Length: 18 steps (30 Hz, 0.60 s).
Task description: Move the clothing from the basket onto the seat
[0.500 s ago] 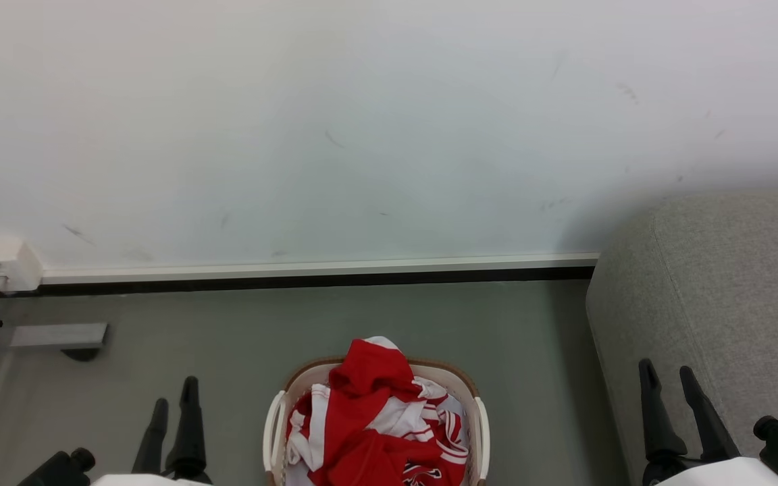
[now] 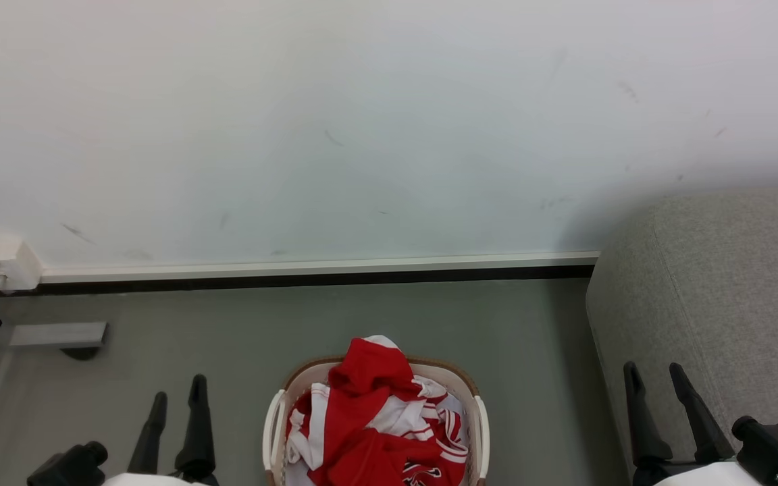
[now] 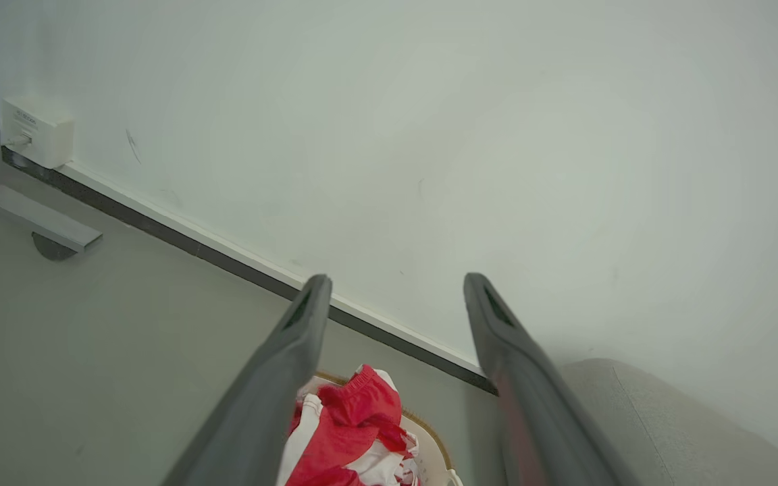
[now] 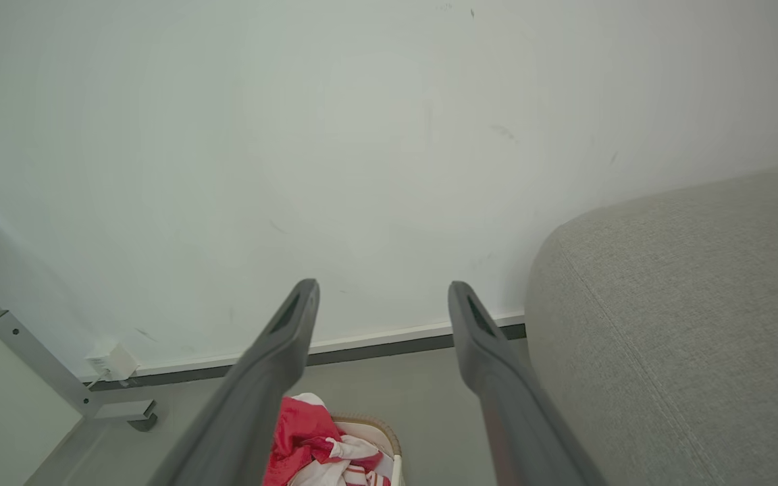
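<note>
Red clothing (image 2: 372,418) with white striped trim is heaped in the white basket (image 2: 273,432) with a brown rim, at the bottom middle of the head view. The light-grey seat (image 2: 720,290) rises at the right. My left gripper (image 2: 177,396) stands open left of the basket, nothing between its fingers. My right gripper (image 2: 653,376) stands open right of the basket, in front of the seat's side, holding nothing. The left wrist view looks past the left gripper (image 3: 394,283) at the clothing (image 3: 355,425) and seat (image 3: 672,432). The right wrist view shows the right gripper (image 4: 382,290), clothing (image 4: 308,439) and seat (image 4: 686,324).
A pale wall (image 2: 362,121) with a white skirting board (image 2: 321,266) runs behind the basket. A white socket box (image 2: 1,260) and a grey metal foot (image 2: 58,334) sit at the far left. Grey floor (image 2: 362,317) surrounds the basket.
Both grippers have shifted slightly: the left one a little to the right, the right one a little to the left. Basket and clothing lie as before.
</note>
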Motion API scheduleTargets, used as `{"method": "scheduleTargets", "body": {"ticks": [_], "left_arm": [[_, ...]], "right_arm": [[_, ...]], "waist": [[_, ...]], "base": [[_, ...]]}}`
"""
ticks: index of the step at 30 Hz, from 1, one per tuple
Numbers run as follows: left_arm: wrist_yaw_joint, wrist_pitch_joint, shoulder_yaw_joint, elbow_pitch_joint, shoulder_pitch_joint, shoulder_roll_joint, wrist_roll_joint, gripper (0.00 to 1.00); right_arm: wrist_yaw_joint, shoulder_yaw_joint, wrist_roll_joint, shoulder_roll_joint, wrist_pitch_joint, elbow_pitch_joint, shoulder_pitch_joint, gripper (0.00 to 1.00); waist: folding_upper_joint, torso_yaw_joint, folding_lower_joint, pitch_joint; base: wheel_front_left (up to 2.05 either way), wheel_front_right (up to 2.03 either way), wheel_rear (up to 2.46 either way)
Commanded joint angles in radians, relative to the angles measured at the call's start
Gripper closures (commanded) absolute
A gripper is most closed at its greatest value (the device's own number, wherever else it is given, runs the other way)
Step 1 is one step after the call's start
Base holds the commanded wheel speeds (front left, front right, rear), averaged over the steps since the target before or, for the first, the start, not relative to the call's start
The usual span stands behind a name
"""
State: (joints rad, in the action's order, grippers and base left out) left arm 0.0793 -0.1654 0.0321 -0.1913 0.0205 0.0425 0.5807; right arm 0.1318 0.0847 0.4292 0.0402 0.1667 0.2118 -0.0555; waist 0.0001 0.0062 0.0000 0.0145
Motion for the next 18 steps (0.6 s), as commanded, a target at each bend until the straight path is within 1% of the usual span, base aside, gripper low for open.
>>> {"method": "scheduleTargets", "body": {"ticks": [1,5,18], "left_arm": [[0.0,-0.013,0.001,0.008,-0.001,0.009,-0.034,0.0],[0.006,-0.022,0.001,0.005,-0.005,0.009,-0.088,0.0],[0.013,-0.048,0.006,0.009,-0.012,0.01,-0.217,0.0]], "right_arm": [[-0.001,0.001,-0.026,0.011,0.011,-0.003,-0.003,0.0],[-0.001,-0.003,-0.065,0.011,0.021,0.001,-0.001,0.0],[-0.002,-0.006,-0.139,0.012,0.047,0.013,0.005,0.0]], "waist": [[-0.0001,0.0,0.0,0.0],[-0.0001,0.0,0.0,0.0],[-0.0001,0.006,0.0,0.0]], "base": [[0.0,0.0,0.0],[0.0,0.0,0.0],[0.0,0.0,0.0]]}}
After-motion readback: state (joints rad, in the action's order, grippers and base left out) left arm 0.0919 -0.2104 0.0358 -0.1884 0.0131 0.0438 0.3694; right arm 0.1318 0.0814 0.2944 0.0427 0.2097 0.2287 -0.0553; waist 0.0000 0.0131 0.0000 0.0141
